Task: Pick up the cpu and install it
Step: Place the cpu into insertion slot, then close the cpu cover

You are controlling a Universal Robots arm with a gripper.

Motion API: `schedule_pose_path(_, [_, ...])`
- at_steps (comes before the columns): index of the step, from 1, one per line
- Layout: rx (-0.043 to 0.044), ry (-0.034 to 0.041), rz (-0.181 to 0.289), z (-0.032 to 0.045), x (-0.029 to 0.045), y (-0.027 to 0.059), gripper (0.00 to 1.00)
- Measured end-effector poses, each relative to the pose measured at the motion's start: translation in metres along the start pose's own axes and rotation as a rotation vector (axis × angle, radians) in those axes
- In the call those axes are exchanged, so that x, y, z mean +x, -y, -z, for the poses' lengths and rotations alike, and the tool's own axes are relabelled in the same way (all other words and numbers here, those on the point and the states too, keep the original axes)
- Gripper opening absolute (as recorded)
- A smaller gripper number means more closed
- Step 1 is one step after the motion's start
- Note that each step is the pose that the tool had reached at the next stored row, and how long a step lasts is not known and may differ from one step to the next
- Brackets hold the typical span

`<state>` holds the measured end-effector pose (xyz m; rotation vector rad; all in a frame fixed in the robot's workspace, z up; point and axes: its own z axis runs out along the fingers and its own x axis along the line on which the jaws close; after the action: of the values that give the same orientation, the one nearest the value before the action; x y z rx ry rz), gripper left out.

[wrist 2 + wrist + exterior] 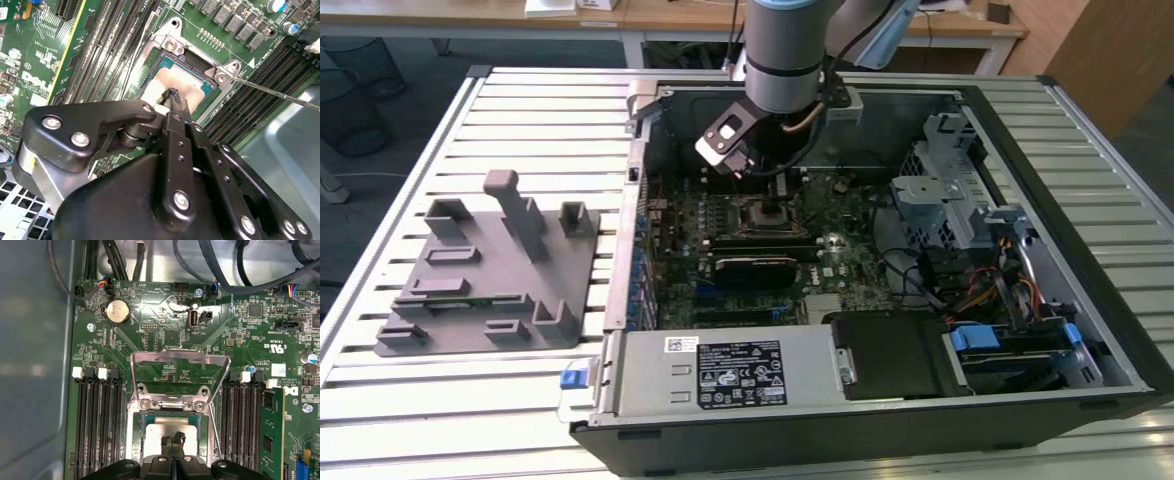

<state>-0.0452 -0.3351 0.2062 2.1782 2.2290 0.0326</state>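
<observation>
Silvery-topped, the cpu [155, 429] is judged light, stiff, fragile, best taken edgewise; gripper [173, 438] jaws are pressed together, perhaps touching it.

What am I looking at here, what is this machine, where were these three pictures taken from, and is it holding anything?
This is a single robot arm working inside an open desktop computer case that lies on a slatted metal table. The exterior view comes from a camera off the arm that looks down on the whole scene. Both wrist views come from cameras riding on the arm, close above the green motherboard. At the exterior view's left, a grey plastic fixture tray sits on the table beside the case. The arm's hand is shut, its black tips right at the silvery top of the cpu. The cpu lies flat on the board, with the metal retention frame beside it swung open. I cannot tell whether the tips actually touch the cpu.
</observation>
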Motion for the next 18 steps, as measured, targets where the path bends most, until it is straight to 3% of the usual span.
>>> schedule_pose_path(18, [0.0001,0.0003,0.000,0.0059,0.0000,-0.0002,0.11])
